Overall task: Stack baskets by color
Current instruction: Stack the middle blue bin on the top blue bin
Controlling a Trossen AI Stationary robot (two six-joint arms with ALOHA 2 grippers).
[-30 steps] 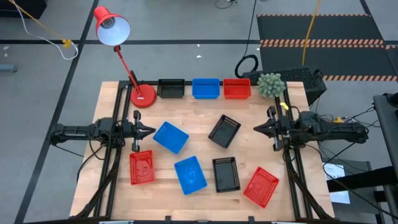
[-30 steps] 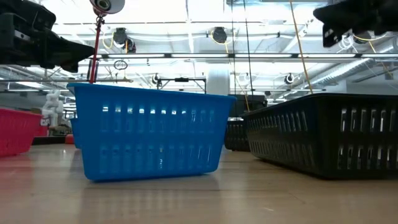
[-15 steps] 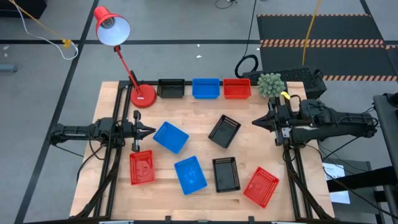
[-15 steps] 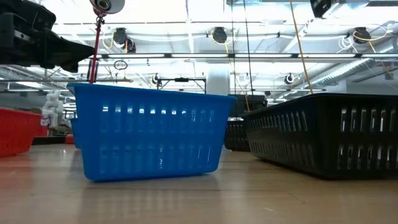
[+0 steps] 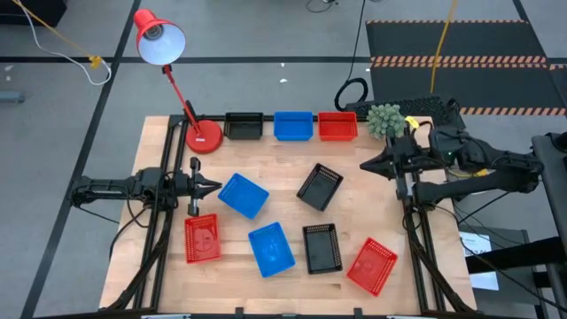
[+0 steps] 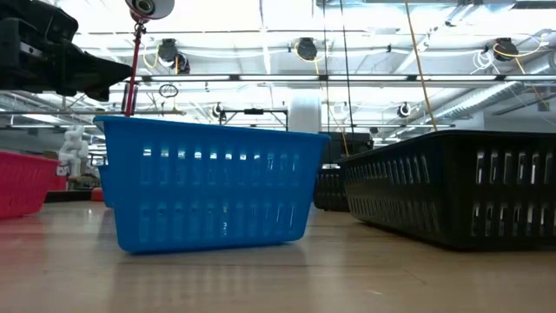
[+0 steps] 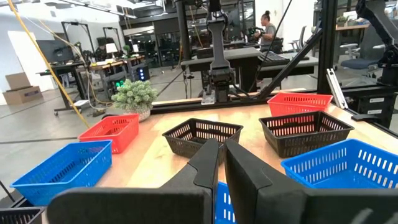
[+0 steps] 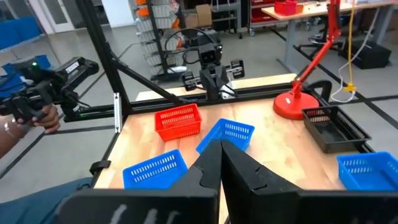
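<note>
We see mesh baskets [image 5: 269, 247] in red, blue, black, scattered; right gripper [image 5: 365, 165] pinched closed, empty, left gripper [image 5: 215, 186] nearly closed, empty.

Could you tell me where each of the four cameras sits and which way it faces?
High view: overhead, straight down on the table; both arms show, left gripper and right gripper.
Low view: at tabletop height, level across a blue basket; a dark arm part shows upper left.
Left wrist view: looks across past its own fingers.
Right wrist view: looks across toward the red lamp.
Shared: wrist and high views show the baskets.
</note>
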